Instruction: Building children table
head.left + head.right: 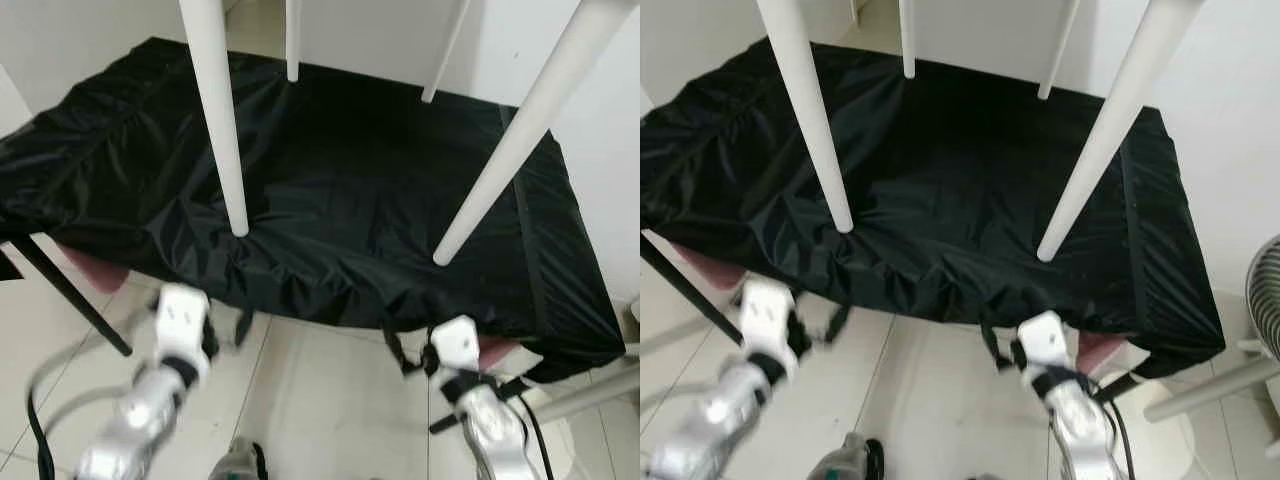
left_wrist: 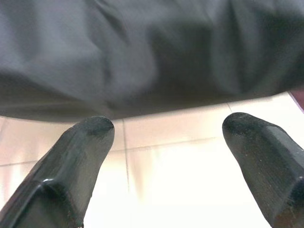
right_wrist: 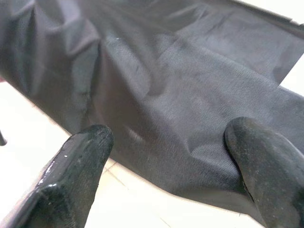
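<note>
The white children's table with round tapered legs (image 1: 222, 130) stands on a black, wrinkled fabric sheet (image 1: 350, 190) that covers a low bench-like surface. Its four legs come down from above: the two nearer ones press into the cloth not far from the front edge, one toward the left and one (image 1: 500, 170) toward the right, and the two farther ones meet the sheet near its back edge by the white wall (image 1: 620, 120).

The sheet hangs over the front edge in loose folds, and a bit of pinkish material (image 1: 95, 268) peeks out under it at the front left corner and again at the front right.

Below that front edge, over the pale tiled floor (image 1: 320, 400), both silver arms reach forward. The left gripper (image 2: 168, 128) hovers just beside the drooping hem, its two black fingers spread wide with nothing between them. The right gripper (image 3: 168, 135) is up close to the hanging cloth near the front right corner, fingers likewise wide apart and gripping nothing.

A thin black rod (image 1: 70, 292) slants down to the floor at the left, and a white fan stand (image 1: 1265, 300) sits at the far right.
</note>
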Tool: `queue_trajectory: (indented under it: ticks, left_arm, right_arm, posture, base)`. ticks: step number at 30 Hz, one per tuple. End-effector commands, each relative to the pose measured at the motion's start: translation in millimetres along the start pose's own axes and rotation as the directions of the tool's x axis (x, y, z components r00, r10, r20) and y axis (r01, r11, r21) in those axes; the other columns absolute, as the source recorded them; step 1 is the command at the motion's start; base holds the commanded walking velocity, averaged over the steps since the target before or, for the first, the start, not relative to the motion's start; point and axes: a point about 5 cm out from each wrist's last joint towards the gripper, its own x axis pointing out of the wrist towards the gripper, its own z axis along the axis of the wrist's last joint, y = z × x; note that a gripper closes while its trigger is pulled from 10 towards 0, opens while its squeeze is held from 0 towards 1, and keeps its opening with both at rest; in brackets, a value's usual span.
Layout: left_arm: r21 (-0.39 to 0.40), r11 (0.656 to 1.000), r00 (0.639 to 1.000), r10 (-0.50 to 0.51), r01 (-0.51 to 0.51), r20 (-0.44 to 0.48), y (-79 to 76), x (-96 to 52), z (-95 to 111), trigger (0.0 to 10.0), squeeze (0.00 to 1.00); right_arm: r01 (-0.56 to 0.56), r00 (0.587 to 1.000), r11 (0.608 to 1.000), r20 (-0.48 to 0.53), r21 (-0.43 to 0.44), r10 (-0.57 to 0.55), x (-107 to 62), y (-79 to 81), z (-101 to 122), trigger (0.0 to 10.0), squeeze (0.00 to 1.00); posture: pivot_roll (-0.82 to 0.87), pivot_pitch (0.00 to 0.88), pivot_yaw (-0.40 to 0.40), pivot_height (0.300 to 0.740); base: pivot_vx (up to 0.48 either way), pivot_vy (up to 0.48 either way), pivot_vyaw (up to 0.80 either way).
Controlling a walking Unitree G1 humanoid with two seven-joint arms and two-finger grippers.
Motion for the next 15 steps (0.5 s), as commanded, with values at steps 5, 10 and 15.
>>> queue_trajectory:
  ticks: [5, 10, 15]
  left_arm:
    - [0.046, 0.998, 0.98, -0.032, 0.042, -0.197, -7.8, -1.8, -67.2, 10.0, 0.0]
    - [0.004, 1.0, 0.937, -0.005, 0.007, -0.35, -11.7, -3.3, -100.2, 10.0, 0.0]
    - [0.002, 0.999, 0.902, 0.031, -0.033, -0.43, -18.9, -5.9, -120.7, 10.0, 0.0]
  right_arm:
    - [-0.143, 0.966, 0.99, -0.213, 0.022, 0.144, -8.0, 13.6, -45.9, 10.0, 0.0]
    - [-0.104, 0.904, 0.985, -0.401, 0.135, 0.151, -16.2, 22.8, -75.8, 10.0, 0.0]
    - [-0.067, 0.834, 0.988, -0.536, 0.137, 0.131, -28.0, 32.2, -95.9, 10.0, 0.0]
  posture:
    - [0.17, 0.086, -0.034, 0.74]
    - [0.17, 0.081, -0.037, 0.74]
    - [0.16, 0.077, -0.039, 0.74]
  base:
    - [0.0, 0.0, 0.0]
    - [0.0, 0.0, 0.0]
    - [0.0, 0.0, 0.0]
